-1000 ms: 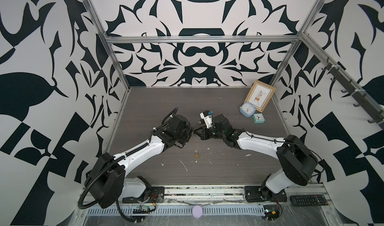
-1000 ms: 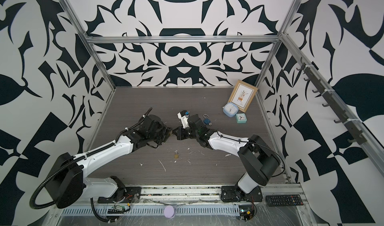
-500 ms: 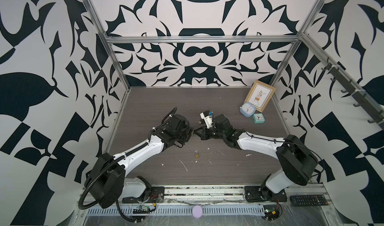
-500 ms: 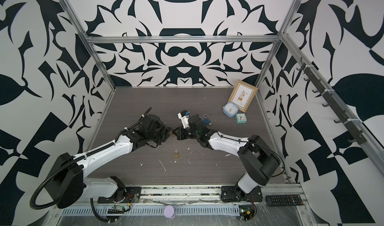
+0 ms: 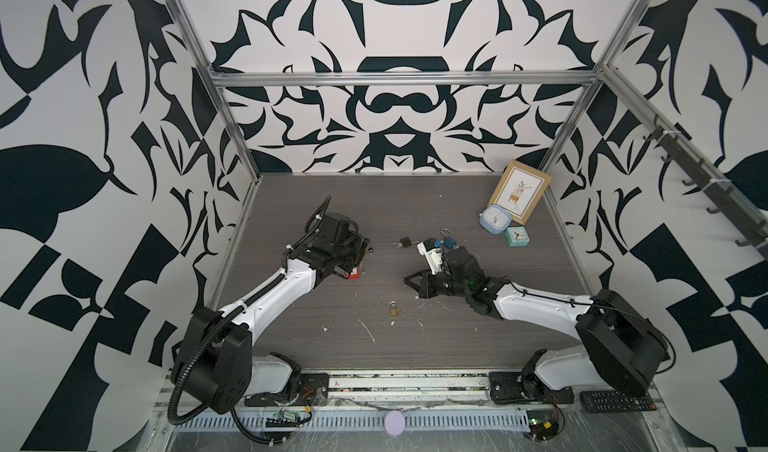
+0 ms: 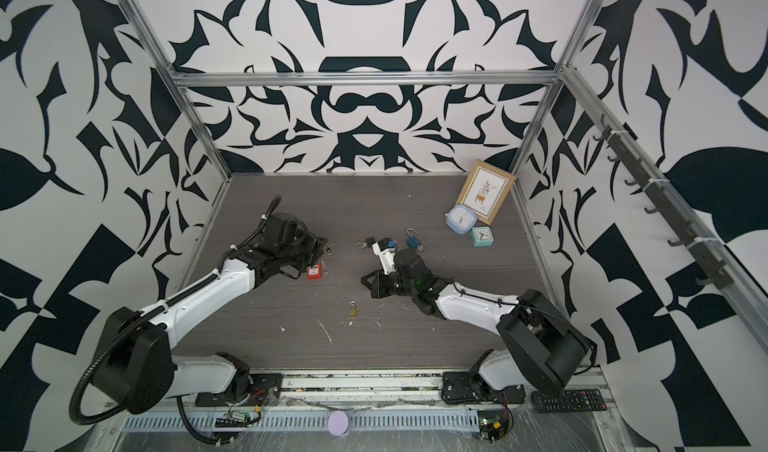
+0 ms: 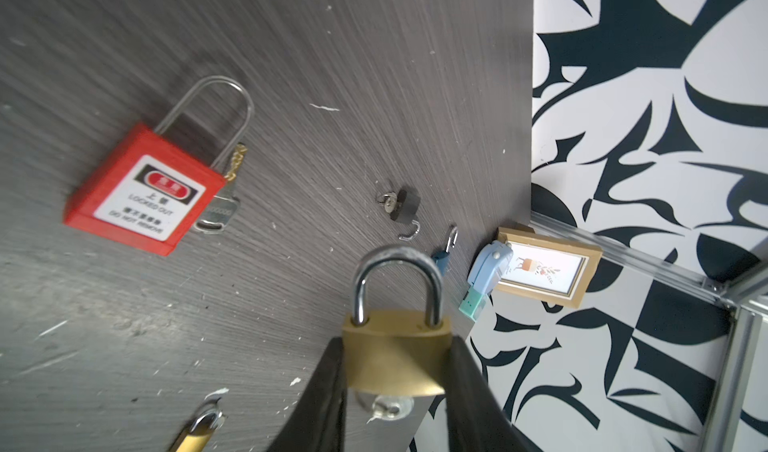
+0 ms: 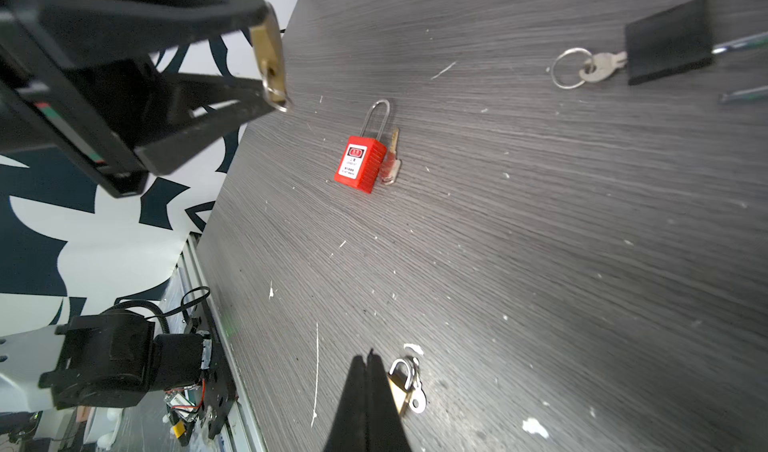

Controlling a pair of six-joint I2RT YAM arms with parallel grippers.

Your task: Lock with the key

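Observation:
My left gripper (image 7: 397, 346) is shut on a brass padlock (image 7: 395, 358), its black fingers (image 7: 322, 396) pressing on the body's two sides. The steel shackle (image 7: 397, 279) sits down in the body. A silver key (image 7: 388, 408) sticks out of the padlock's underside. In both top views this gripper (image 5: 363, 249) (image 6: 326, 248) hovers left of centre, above the table. My right gripper (image 8: 368, 358) is shut with nothing in it. In both top views it (image 5: 409, 280) (image 6: 365, 280) is right of centre, pointing left towards the held padlock (image 8: 270, 55).
A red padlock (image 5: 353, 273) (image 7: 141, 188) with a loose key lies under the left arm. A small brass padlock (image 5: 394, 309) (image 8: 401, 381) with a key lies near the front. Black (image 5: 405, 243) and blue padlocks (image 5: 448, 242), two clocks (image 5: 494, 219) and a picture frame (image 5: 519, 190) lie further back.
The two grippers, close together at mid-table before, have drawn apart: the left back and leftward with the padlock, the right to the right and toward the front.

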